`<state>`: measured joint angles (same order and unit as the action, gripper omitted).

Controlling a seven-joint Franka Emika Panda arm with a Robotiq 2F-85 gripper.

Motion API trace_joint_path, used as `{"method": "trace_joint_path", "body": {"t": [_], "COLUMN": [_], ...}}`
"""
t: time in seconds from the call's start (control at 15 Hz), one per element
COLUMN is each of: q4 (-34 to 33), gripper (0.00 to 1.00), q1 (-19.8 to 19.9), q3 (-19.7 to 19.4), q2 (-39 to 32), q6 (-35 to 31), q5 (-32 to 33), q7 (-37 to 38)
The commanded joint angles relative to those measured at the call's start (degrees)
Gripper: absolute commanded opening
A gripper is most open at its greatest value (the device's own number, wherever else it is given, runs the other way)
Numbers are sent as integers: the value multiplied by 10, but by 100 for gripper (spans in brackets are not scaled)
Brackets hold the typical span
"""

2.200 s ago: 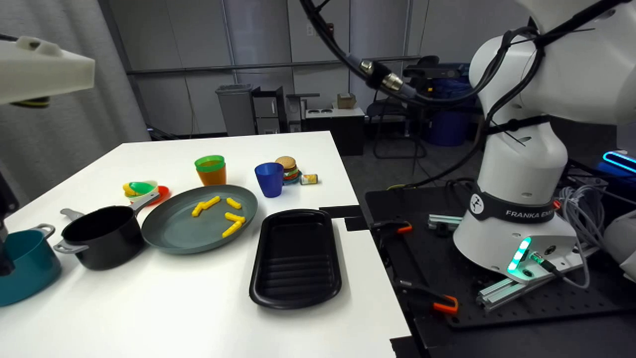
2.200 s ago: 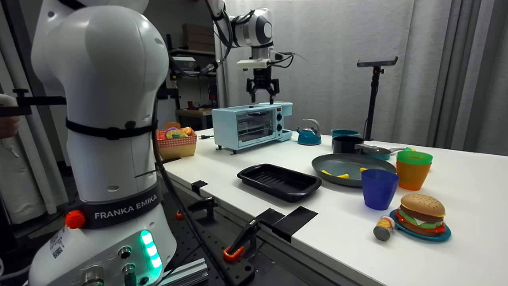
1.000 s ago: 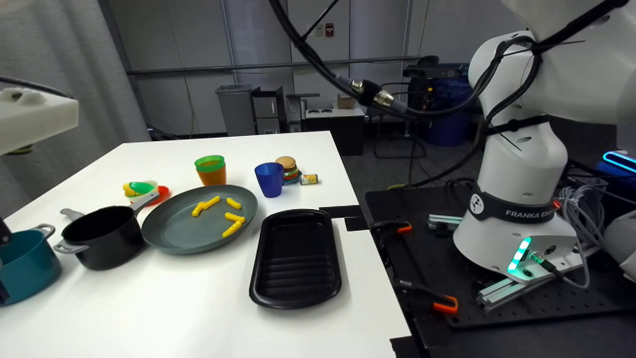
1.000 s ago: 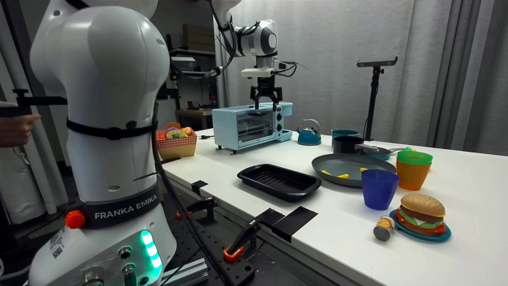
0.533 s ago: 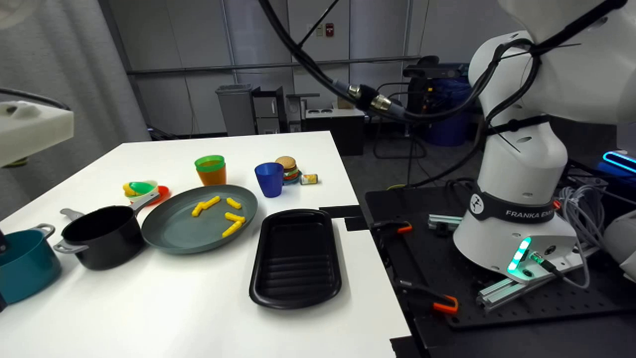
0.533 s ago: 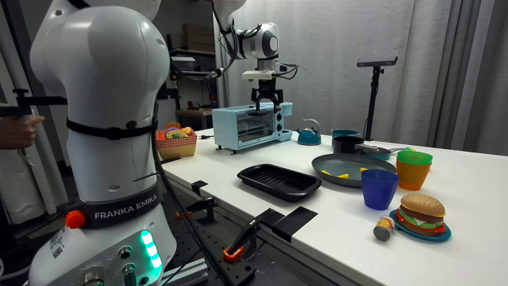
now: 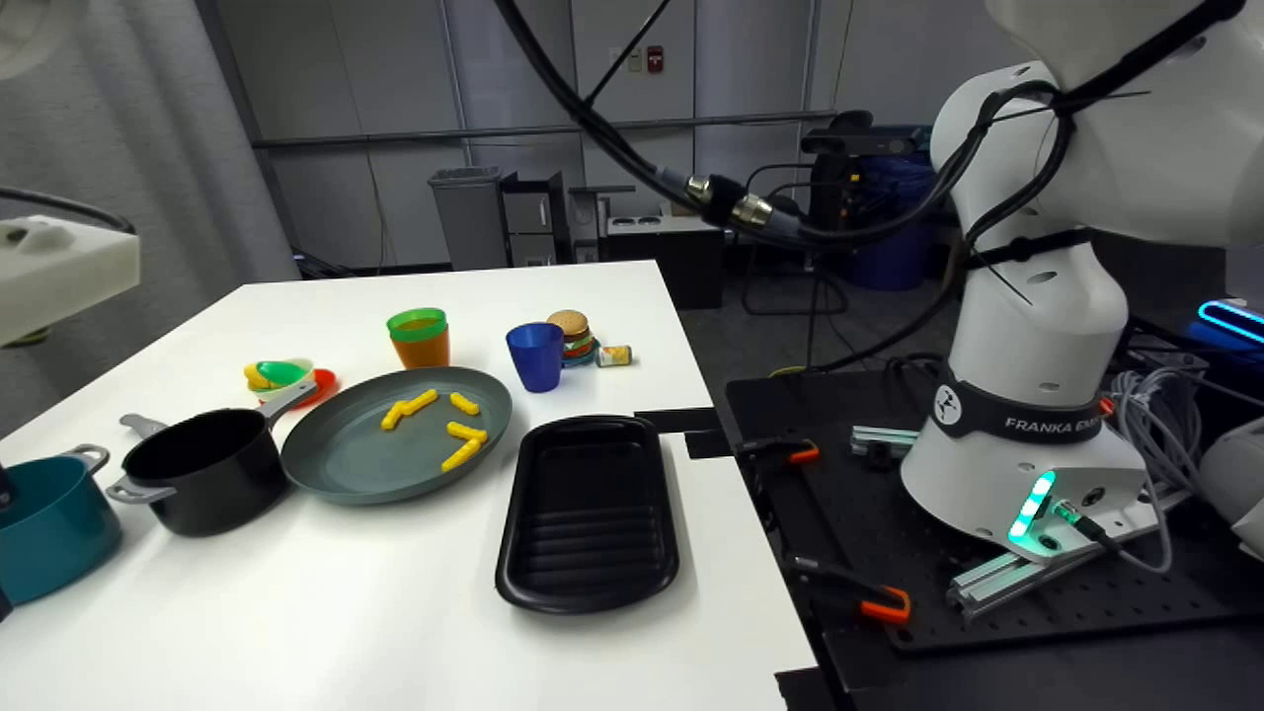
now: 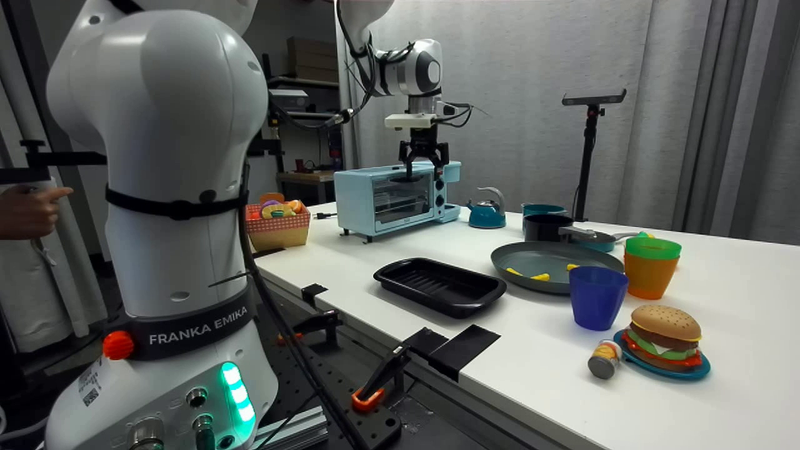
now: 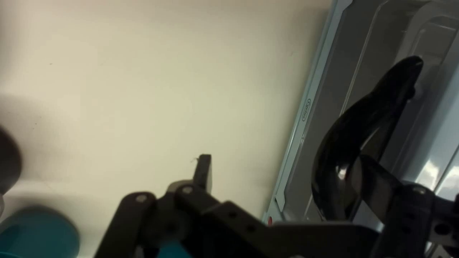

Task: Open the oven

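Note:
The oven [image 8: 355, 201] is a light-blue toaster oven at the table's far end in an exterior view. Its glass door [image 8: 403, 203] is shut. A curved black handle [image 8: 398, 180] runs along the door's top; it also shows large in the wrist view [image 9: 355, 118]. My gripper [image 8: 424, 174] points down in front of the door, at about handle height. In the wrist view my gripper [image 9: 283, 166] is wide open. The handle lies between its fingers, close beside the right one, whose tip is partly behind the handle. Whether they touch I cannot tell.
A basket of toy food [image 8: 278, 226] stands beside the oven, a teal kettle [image 8: 486, 212] on its other side. A black tray [image 8: 439, 286], grey pan [image 7: 395, 434], black pot [image 7: 205, 472], teal pot [image 7: 59, 528] and blue cup [image 7: 536, 355] stand on the table.
My gripper has come down from above the oven to the height of the door handle, shifting slightly right in that exterior view. It stays open. The oven door has not moved.

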<state>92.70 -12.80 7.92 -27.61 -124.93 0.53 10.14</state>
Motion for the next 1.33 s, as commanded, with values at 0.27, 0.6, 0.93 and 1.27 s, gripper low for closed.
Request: {"method": "trace_joint_path", "body": {"t": [0.27,0.6,0.93,1.27], "q4": [-20,-20,-24,-20], "gripper": [100,66,27,2], "q1": [-19,-21,-27,-25], "q3": [-17,-15,-12,-8], "q2": [-21,-24,-29,-26], "q6": [-6,-4,-3,5], "q5": [15,9,2,-22], "q7": [25,28,35,61]}}
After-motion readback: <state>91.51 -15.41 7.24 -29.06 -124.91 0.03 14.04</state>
